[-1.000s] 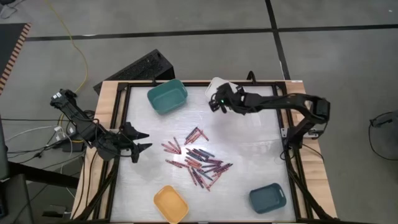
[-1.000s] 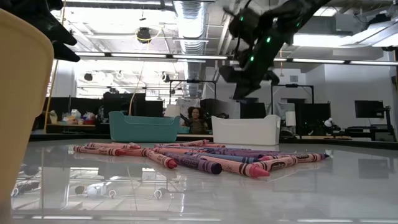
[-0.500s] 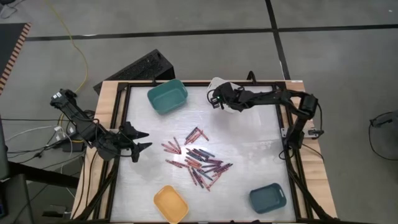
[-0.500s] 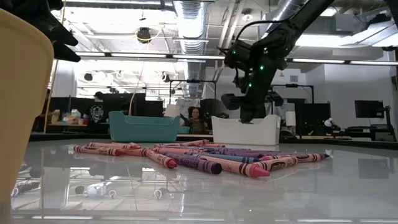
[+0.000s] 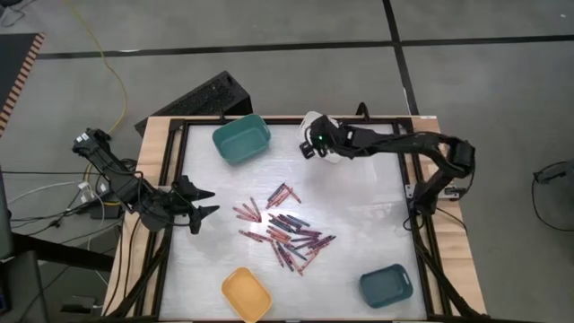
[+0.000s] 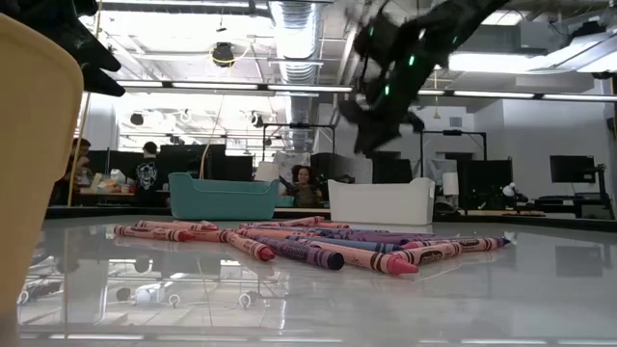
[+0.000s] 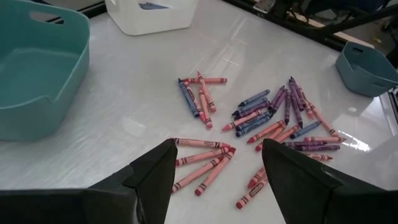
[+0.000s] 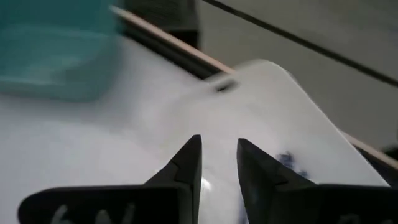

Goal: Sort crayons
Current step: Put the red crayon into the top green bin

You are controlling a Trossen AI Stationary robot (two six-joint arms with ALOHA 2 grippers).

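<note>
The crayons (image 5: 287, 229) lie scattered flat on the middle of the white table, red, pink and dark blue-purple; the left wrist view shows the crayons (image 7: 261, 124) too. My right gripper (image 8: 219, 149) hangs open above the white bin (image 8: 273, 106) at the far edge, with nothing between its fingers. A blue crayon (image 8: 287, 160) lies inside that bin. My left gripper (image 7: 217, 155) waits open above the table's left side, pointing at the pile, and also shows in the high view (image 5: 202, 205).
A teal bin (image 5: 242, 139) stands at the far left, a yellow bin (image 5: 247, 294) at the near edge, and a blue-grey bin (image 5: 387, 285) at the near right. A black frame (image 5: 421, 224) runs around the table. Bare tabletop lies between the pile and the bins.
My right gripper dipped down to the white bin about half a second ago and has risen again to about the height it had before. The crayon pile and my left gripper have kept still.
</note>
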